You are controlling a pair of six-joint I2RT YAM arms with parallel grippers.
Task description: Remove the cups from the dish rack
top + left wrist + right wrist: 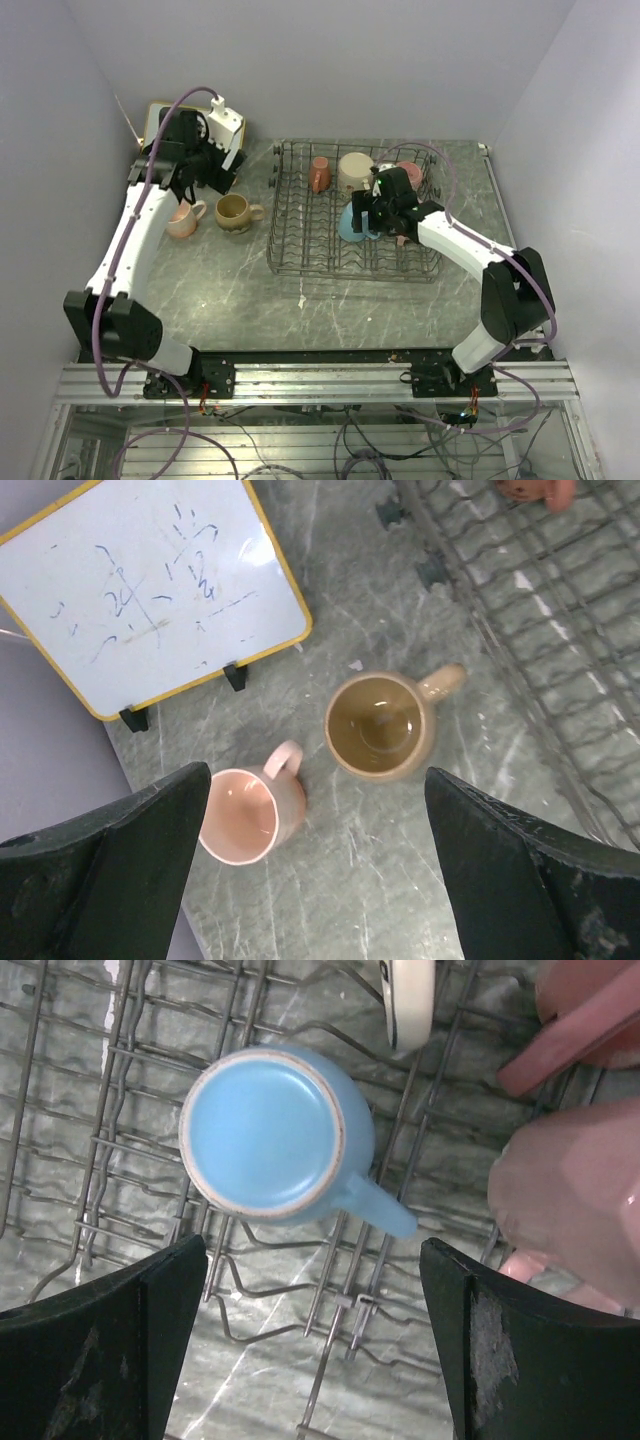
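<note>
The dark wire dish rack (285,245) stands at the table's middle right. In it are a salmon mug (319,174), a cream mug (355,170), an upside-down light blue mug (350,226) and pink mugs (411,173) partly hidden by the right arm. My right gripper (374,214) is open just above the blue mug (265,1130), whose handle points toward the right finger (520,1350); a pink mug (570,1190) lies beside it. A pink mug (184,218) and a tan mug (235,212) stand upright on the table left of the rack. My left gripper (203,180) is open and empty above them (318,780).
A yellow-framed whiteboard (150,590) leans at the back left behind the pink mug (245,815) and the tan mug (378,725). The rack's left wall (470,620) is close to the tan mug. White walls enclose the table on three sides.
</note>
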